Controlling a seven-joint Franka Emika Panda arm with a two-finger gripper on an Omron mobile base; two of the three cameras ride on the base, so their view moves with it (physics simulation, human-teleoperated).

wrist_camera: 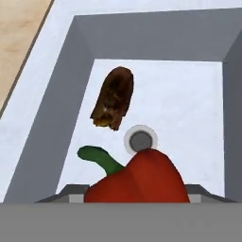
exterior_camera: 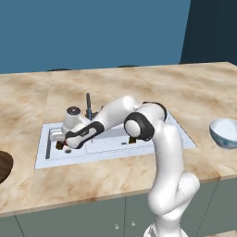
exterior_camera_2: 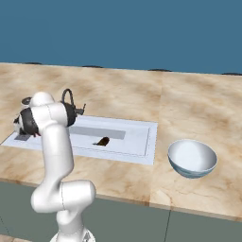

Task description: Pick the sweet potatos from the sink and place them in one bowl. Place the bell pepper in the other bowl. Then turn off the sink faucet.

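In the hand view the red bell pepper with its green stem sits between my gripper's fingertips, which press on its two sides. Just beyond it a dark brown sweet potato lies on the sink floor by the round drain. From the left base view my gripper reaches down into the left compartment of the sink. A second sweet potato lies in the other compartment. The dark brown bowl shows at the left edge, the pale blue-white bowl on the right. The faucet stands behind the sink.
Marble counter surrounds the sink on all sides. The compartment's grey walls stand close around the hand. My arm's elbow hangs over the sink's right half. The pale bowl is right of the sink.
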